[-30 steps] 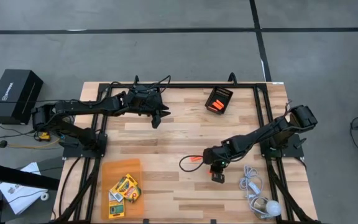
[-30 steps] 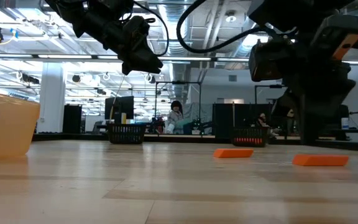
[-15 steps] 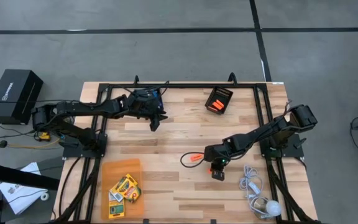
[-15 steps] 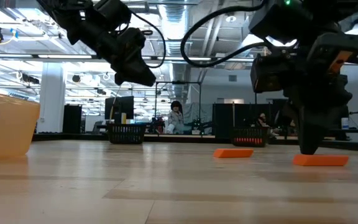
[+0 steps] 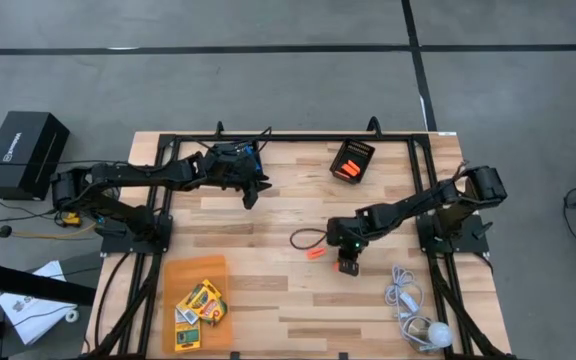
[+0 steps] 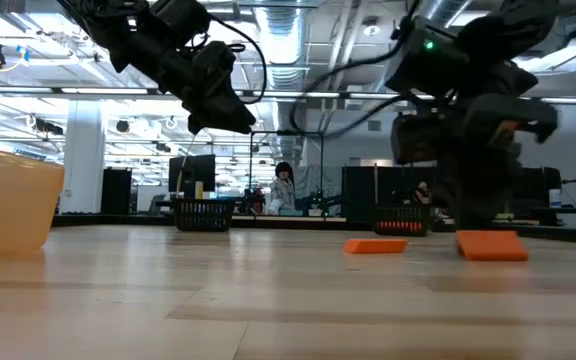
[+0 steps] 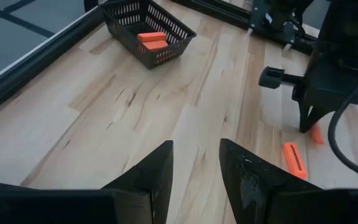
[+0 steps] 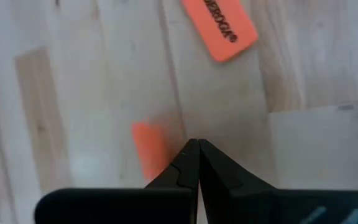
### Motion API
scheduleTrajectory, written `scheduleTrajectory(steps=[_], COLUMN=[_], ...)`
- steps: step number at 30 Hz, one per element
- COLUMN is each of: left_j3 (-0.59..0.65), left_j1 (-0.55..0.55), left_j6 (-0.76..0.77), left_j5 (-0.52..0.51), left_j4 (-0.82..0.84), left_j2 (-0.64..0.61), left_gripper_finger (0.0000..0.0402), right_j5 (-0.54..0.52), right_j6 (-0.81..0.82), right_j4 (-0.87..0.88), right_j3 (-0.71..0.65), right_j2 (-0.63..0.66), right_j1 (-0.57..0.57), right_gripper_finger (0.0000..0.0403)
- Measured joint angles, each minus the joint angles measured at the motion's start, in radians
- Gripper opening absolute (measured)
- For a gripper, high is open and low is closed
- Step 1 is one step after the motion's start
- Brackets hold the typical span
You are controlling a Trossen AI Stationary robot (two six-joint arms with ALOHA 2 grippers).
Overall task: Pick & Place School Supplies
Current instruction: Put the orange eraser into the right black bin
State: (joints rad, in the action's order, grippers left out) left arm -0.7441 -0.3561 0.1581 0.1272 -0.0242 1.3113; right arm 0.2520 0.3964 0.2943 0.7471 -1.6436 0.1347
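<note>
Orange piece (image 8: 150, 147) lies beside right end effector's (image 8: 194, 149) closed tips.

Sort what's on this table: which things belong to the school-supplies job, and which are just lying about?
Job:
- orange erasers loose mid-table, by the right gripper, whose fingers are shut beside one
- more erasers in the black basket
- crayon boxes in the orange tray

Lying about:
- white cord with bulb
- black box off the table

The left gripper waits, open.

Bare table (image 5: 258, 225) lies open ahead of my left gripper (image 7: 194, 168); only a black basket, two orange pieces (image 7: 294, 158) and my right gripper (image 5: 346, 262) interrupt it.
</note>
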Motion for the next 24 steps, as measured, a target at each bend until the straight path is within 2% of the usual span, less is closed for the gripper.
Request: scheduleTrajectory(steps=[11, 16, 24], left_j3=[0.000, 0.000, 0.000], left_j1=[0.000, 0.000, 0.001], left_j6=[0.003, 0.013, 0.025], left_j5=[-0.004, -0.003, -0.003], left_j4=[0.000, -0.001, -0.025], left_j2=[0.000, 0.000, 0.000], left_gripper_finger=[0.0126, 0.0126, 0.0126], right_j5=[0.042, 0.099, 0.069], right_j6=[-0.067, -0.058, 0.041], right_j4=[0.006, -0.008, -0.107], right_j3=[0.000, 0.001, 0.003], right_j2=[0.000, 0.000, 0.067], right_j1=[-0.105, -0.069, -0.003], right_gripper_finger=[0.0000, 0.0000, 0.0000])
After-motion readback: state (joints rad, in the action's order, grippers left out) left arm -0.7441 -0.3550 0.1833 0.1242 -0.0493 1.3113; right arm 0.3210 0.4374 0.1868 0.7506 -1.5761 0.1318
